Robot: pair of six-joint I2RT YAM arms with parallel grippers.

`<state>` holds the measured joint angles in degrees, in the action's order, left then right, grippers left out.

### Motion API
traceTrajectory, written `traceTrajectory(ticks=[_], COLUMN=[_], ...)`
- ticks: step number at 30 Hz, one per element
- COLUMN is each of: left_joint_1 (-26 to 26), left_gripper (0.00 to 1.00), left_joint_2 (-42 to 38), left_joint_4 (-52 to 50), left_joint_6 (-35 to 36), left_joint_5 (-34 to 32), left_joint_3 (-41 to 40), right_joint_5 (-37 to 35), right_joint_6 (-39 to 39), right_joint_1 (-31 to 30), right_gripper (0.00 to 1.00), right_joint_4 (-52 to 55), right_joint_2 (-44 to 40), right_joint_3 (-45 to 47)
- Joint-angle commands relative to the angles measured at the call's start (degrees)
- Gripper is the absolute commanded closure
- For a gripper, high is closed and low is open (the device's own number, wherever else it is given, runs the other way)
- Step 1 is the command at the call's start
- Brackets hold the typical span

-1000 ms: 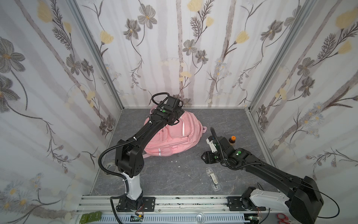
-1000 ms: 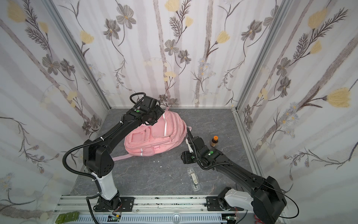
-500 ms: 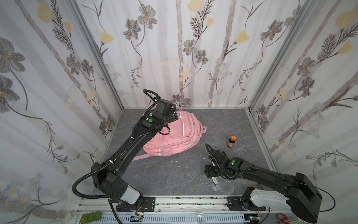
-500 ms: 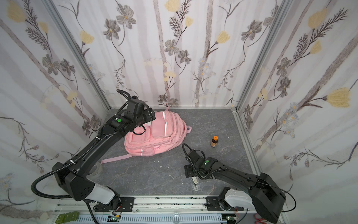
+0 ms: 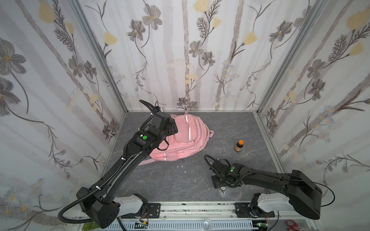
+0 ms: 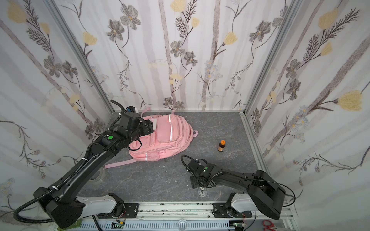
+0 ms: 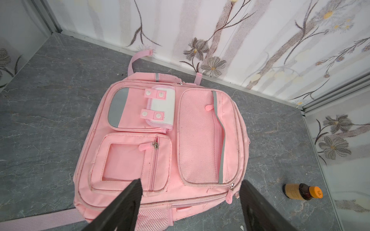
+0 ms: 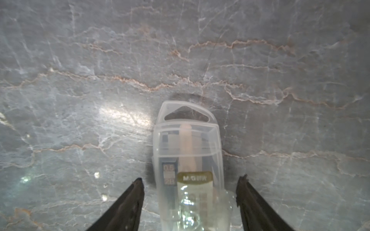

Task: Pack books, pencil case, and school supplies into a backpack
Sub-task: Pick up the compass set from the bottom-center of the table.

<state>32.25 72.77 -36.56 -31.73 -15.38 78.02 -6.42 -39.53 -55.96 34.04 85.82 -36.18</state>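
A grey marbled tabletop (image 5: 176,180) sits inside walls papered with flowers. A large pink backpack (image 5: 188,136) lies flat at the far left, close to the back wall, with its front pockets facing up.

The left arm reaches over the backpack's left part. The left fingers (image 7: 124,208) hang above it, spread wide and released, grasping nothing.

The right arm stretches low across the near right of the tabletop. The right fingers (image 8: 124,206) are also spread and released. A narrow clear plastic case (image 8: 190,160) lies flat on the tabletop between them, with a gap on each side. In both top views the case pokes out from under the arm toward the near edge.

A small brown bottle (image 5: 239,146) with an orange cap stands upright, right of the backpack and well apart from it.
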Motion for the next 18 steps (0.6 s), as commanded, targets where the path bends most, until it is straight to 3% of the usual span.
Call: traceTrajectory(ticks=[1,9,18], left_joint_1=[0.1,0.2,0.6], left_gripper=[0.23,0.24,0.24], left_joint_2=[-0.4,1.2,5.1], left_joint_4=[-0.7,-2.2,0.4], left_joint_6=[0.4,2.9,9.7], left_joint_5=[-2.0,-3.7,2.2], left_joint_3=[-0.3,0.9,3.6], right_joint_5=[0.0,1.0,2.1], right_joint_6=[-1.0,-0.6,0.9], right_joint_1=[-0.2,-0.3,1.3], right_gripper=[0.31,0.48,0.55], right_joint_4=[-2.0,-3.5,-3.3], right_joint_2=[1.8,4.2,0.8], right_joint_3=[-0.2,-0.9,-3.7])
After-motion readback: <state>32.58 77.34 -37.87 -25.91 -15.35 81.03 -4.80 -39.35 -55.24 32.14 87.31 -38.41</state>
